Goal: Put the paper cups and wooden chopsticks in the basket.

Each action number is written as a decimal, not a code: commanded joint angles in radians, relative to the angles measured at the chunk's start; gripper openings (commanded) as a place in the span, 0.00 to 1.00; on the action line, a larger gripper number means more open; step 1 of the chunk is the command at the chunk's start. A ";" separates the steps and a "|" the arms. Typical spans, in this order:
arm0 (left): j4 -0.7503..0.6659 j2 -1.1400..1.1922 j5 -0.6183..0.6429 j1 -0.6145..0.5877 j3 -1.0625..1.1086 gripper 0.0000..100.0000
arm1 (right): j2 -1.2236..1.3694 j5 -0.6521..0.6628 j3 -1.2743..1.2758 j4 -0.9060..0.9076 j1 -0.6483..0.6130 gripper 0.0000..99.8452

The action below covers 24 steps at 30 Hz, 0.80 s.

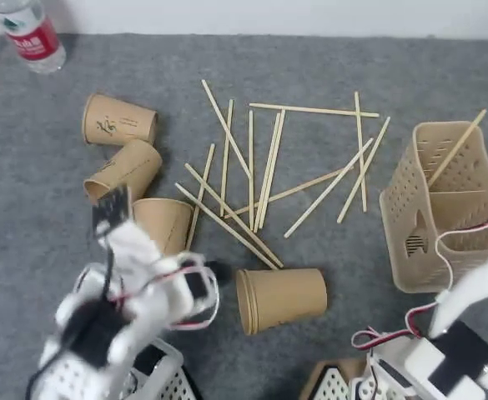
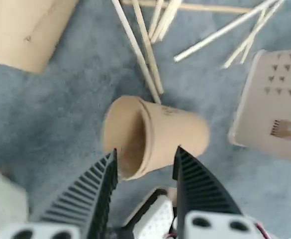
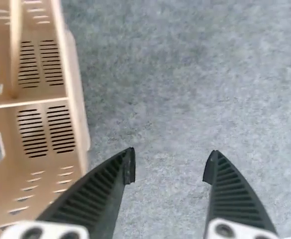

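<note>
Several brown paper cups lie on their sides on the grey mat. One cup [image 1: 281, 298] [image 2: 155, 137] lies nearest the front, its mouth facing my left gripper [image 2: 146, 157]. That gripper is open, its fingertips on either side of the cup's rim and not touching it. Three more cups [image 1: 123, 169] lie at the left. Wooden chopsticks [image 1: 260, 167] [image 2: 145, 50] are scattered across the middle. The tan basket [image 1: 410, 208] [image 3: 75, 99] stands at the right with one chopstick [image 1: 456, 150] leaning in it. My right gripper [image 3: 170, 167] hangs open over bare mat beside the basket wall.
A plastic water bottle [image 1: 31, 33] stands at the back left corner. The left arm [image 1: 143, 292] stands close to one of the left cups [image 1: 164, 223]. The right arm's cables [image 1: 444, 250] run along the basket's near side. The mat stops at a white wall at the back.
</note>
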 commanded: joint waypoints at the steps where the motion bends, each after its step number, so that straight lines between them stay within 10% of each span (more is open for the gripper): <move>1: -0.051 -0.356 0.006 0.054 0.096 0.17 | -0.053 -0.011 -0.054 0.025 -0.030 0.24; 24: -0.391 0.095 -0.018 0.141 0.317 0.17 | -0.051 -0.017 -0.051 0.084 -0.108 0.24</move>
